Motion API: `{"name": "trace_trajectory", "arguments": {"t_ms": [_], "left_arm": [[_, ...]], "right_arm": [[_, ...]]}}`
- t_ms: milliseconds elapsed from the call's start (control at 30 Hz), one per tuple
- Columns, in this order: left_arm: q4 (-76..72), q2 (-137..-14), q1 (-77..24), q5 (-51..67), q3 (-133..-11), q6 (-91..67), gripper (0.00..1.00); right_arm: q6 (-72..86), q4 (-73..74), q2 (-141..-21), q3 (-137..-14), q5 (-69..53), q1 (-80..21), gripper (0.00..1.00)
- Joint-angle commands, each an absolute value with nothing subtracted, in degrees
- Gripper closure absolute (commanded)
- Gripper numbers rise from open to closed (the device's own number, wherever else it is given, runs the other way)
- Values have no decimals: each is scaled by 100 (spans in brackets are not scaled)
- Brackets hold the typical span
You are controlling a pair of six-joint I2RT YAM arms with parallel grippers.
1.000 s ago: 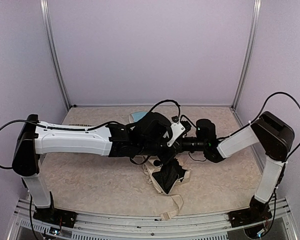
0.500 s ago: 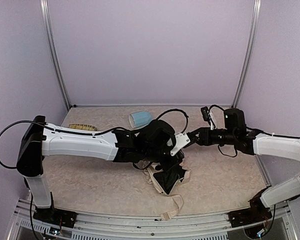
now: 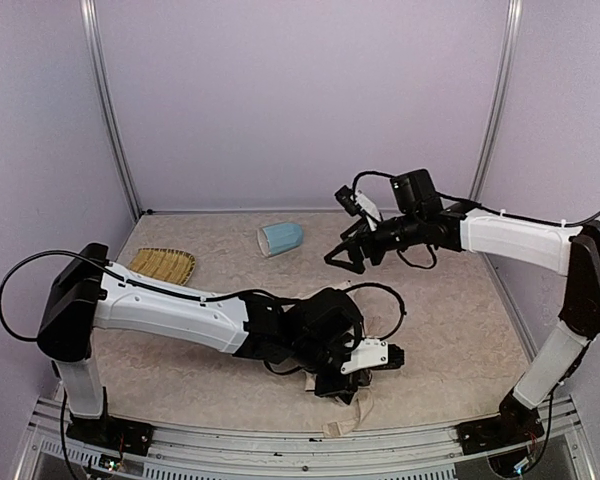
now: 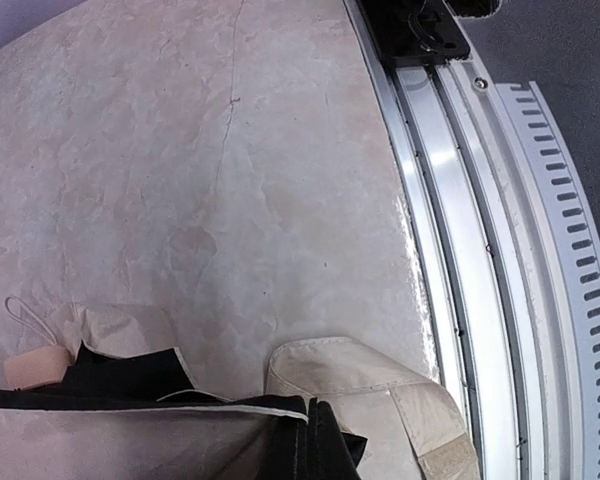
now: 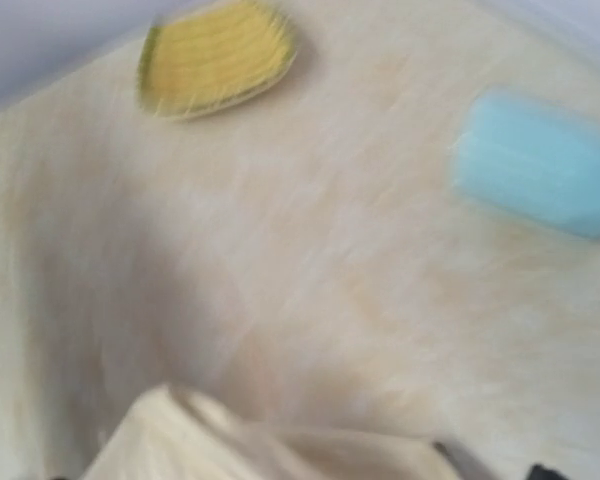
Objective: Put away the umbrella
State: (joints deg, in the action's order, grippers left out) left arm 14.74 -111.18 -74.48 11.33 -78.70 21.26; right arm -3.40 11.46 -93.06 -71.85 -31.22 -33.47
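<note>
Top external view, change: a second ago both arms met over the middle of the surface (image 3: 450, 310). Now they are well apart.
Right arm (image 3: 510, 235): a second ago it reached in beside the left wrist. It has now pulled back and risen toward the far right, near the mug (image 3: 280, 238).
Right jaws: spread wide in a V with nothing between them, hanging above the surface.
Left arm (image 3: 170, 305): it has swung from the centre toward the near edge, and its wrist is now low over the umbrella (image 3: 348, 408).
Left jaws: closed, pinching the umbrella's fabric. The left wrist view shows the cream cloth and black lining bunched right at its bottom edge.
Umbrella, place: it has shifted with the left arm from mid-surface to just beside the near-edge rail (image 4: 460, 200). It lies mostly hidden under the left wrist in the top view.
Umbrella, parts seen: the left wrist view shows the fabric (image 4: 130, 440), the looped strap (image 4: 380, 370) lying flat and the small handle (image 4: 35, 367) at the left.
Mug, change: half hidden behind the arms before, it is now in full view, lying on its side at the far middle.
Straw tray (image 3: 163, 264): now uncovered at the far left.
Right wrist view: blurred, showing the tray and the mug apart on the surface. The pale shape at the bottom cannot be identified.
Count: two arms, one umbrella, one mug, one straw tray.
</note>
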Motion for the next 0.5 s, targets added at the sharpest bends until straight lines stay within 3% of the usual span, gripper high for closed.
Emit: {"name": "trace_trajectory", "arguments": {"t_ms": [0,233,267,300,333,367,467], "left_arm": [[1614,-10866,-7429,1247,-7691,2271,100],[1500,-10736,-7499,1158,-7590,2321,100],[1492,-10694,-7507,1079,-7595,2328,94],[1461,-10623,-7507,1027,-7581,2331,78],[1383,-10526,-7518,995,-7546,2319,55],[1258,-10408,-7523,979,-7461,2308,42],[691,-9856,-7504,956,-7009,2325,24]], "right_arm": [[-1610,2673,-9826,-7422,-2978,-4049,0],[-1902,3508,-10165,-7054,-2221,-4656,0],[-1857,3530,-10210,-6997,-2080,-4692,0],[-1821,3545,-10251,-6931,-1951,-4748,0],[-1812,3556,-10293,-6881,-1836,-4811,0],[-1804,3548,-10338,-6817,-1731,-4867,0],[-1747,3450,-10499,-6652,-1398,-5022,0]]}}
